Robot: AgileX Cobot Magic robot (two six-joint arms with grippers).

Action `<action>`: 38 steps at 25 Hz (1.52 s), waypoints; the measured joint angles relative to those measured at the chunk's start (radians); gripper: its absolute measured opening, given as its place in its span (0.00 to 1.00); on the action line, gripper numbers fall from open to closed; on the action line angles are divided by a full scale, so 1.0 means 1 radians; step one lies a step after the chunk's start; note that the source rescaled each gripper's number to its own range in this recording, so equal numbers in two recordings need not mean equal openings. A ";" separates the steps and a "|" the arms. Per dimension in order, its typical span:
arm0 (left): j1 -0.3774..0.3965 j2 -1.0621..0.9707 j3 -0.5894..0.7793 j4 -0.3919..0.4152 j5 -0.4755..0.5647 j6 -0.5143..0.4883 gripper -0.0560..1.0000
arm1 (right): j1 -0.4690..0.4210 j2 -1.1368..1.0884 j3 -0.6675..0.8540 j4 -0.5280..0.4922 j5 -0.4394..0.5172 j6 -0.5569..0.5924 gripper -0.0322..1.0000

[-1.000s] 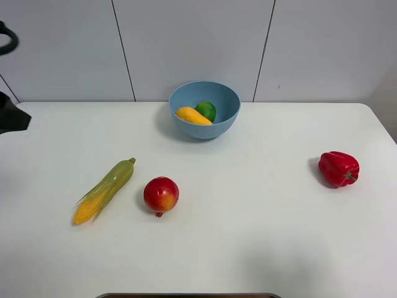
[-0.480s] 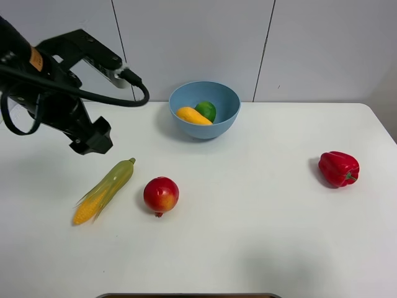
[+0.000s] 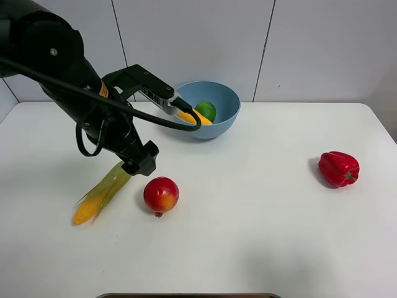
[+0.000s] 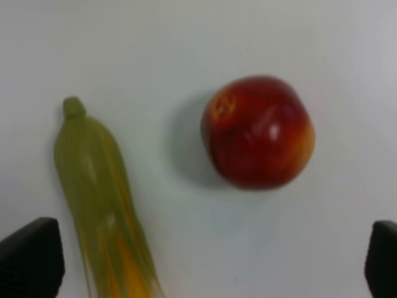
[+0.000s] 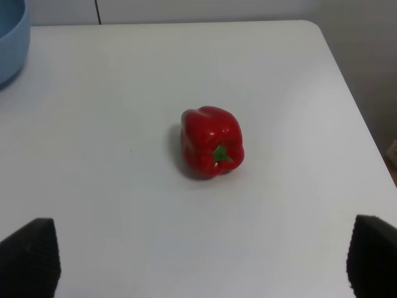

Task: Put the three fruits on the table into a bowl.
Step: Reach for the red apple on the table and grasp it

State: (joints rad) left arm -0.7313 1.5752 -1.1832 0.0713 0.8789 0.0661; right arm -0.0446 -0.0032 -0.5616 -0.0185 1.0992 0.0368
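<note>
corn cob (image 3: 99, 195) tip behind left arm (image 3: 68, 74), mango (image 3: 201, 118) partly covered, bowl (image 5: 9, 43) cropped in right wrist view

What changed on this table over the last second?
The left gripper swung in from the left edge, open and empty, and now hangs above the corn and red fruit. Nothing was grasped. Pepper, bowl, mango and lime stayed put.

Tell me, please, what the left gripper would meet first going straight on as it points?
Probably bare white tabletop between the green-husked corn cob and round red fruit; depth is unclear.
</note>
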 joint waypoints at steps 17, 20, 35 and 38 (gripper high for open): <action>-0.001 0.183 0.079 -0.043 -0.223 -0.033 1.00 | 0.000 0.000 0.000 0.000 0.000 0.000 0.85; -0.001 0.210 0.081 -0.043 -0.231 -0.033 1.00 | 0.000 0.000 0.000 0.000 0.000 0.000 0.85; -0.001 0.315 0.102 -0.050 -0.309 -0.035 1.00 | 0.000 0.000 0.000 0.000 0.000 0.000 0.85; -0.001 0.337 0.102 -0.060 -0.328 -0.035 1.00 | 0.000 0.000 0.000 0.000 0.000 0.000 0.85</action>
State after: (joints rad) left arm -0.7324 1.9124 -1.0813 0.0113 0.5513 0.0310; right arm -0.0446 -0.0032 -0.5616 -0.0185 1.0992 0.0368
